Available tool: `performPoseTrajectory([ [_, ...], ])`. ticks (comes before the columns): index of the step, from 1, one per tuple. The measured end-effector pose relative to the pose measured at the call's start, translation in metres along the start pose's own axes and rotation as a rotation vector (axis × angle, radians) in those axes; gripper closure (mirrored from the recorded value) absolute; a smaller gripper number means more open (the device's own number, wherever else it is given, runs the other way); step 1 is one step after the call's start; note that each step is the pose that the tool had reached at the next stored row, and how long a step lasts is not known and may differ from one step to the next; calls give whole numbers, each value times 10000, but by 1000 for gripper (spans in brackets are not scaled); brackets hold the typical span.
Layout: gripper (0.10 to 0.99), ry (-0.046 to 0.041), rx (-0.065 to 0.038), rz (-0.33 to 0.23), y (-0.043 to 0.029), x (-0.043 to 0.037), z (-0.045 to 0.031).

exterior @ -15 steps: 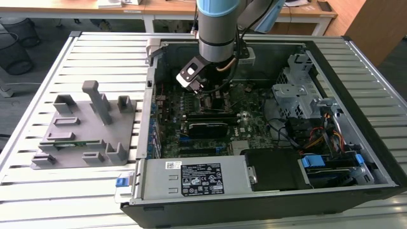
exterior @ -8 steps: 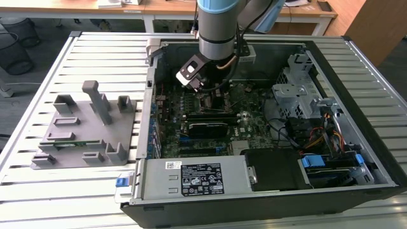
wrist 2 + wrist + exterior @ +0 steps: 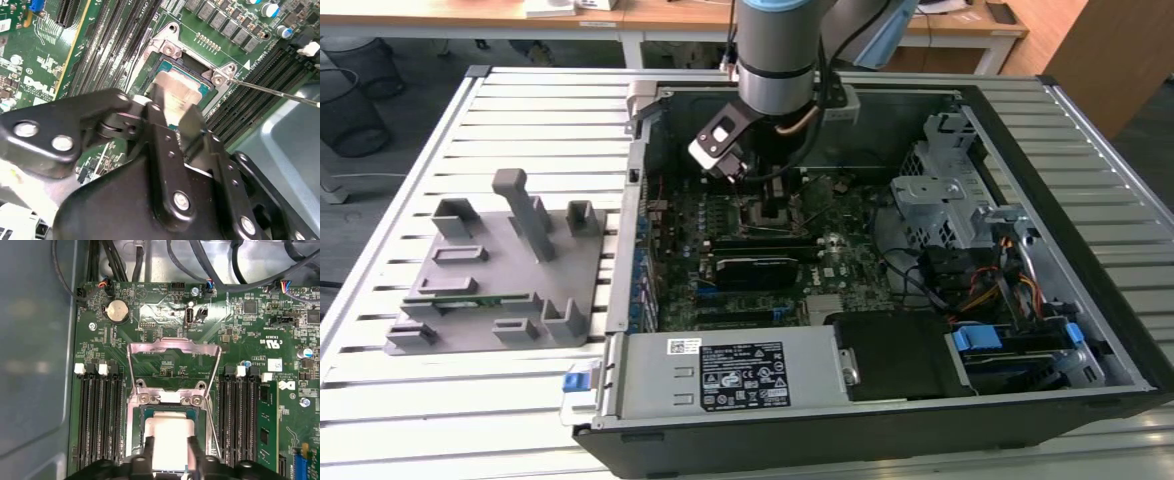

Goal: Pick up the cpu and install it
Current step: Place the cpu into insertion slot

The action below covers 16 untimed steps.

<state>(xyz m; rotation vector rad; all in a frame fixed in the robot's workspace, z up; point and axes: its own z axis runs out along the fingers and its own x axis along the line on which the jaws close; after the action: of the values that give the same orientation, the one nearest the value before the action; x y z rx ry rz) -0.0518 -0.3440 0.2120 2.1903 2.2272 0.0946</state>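
The cpu (image 3: 169, 432), a flat square chip with a silvery top and a thin green edge, lies level in the motherboard socket (image 3: 172, 47). My gripper (image 3: 171, 447) is directly over it, and its two black fingers (image 3: 156, 107) are closing on opposite sides of the silvery top, but it is not yet shut on the chip. The socket's metal load plate (image 3: 172, 347) stands flipped open beyond the chip, and its thin lever rod (image 3: 280, 92) sticks out sideways. In the exterior view the gripper (image 3: 767, 185) reaches down into the open computer case (image 3: 1067, 330), and its own body hides the cpu there.
Empty black memory slots (image 3: 97, 415) flank the socket, and a green memory stick (image 3: 265, 425) sits in one. A black block (image 3: 754, 265) lies on the board below the socket. A drive cage (image 3: 947, 200) and cables stand at the exterior view's right. A grey fixture tray (image 3: 494, 270) sits outside the case.
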Motion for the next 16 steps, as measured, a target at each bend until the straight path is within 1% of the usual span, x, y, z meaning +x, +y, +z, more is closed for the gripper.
performPoseTrajectory([
  [1,733,0,7,0,1,0,-11],
  [2,792,1,14,0,1,1,-20],
  [3,792,1,22,1,2,1,-29],
  [6,969,1,47,2,3,2,-59],
  [16,980,2,105,3,8,5,-147],
])
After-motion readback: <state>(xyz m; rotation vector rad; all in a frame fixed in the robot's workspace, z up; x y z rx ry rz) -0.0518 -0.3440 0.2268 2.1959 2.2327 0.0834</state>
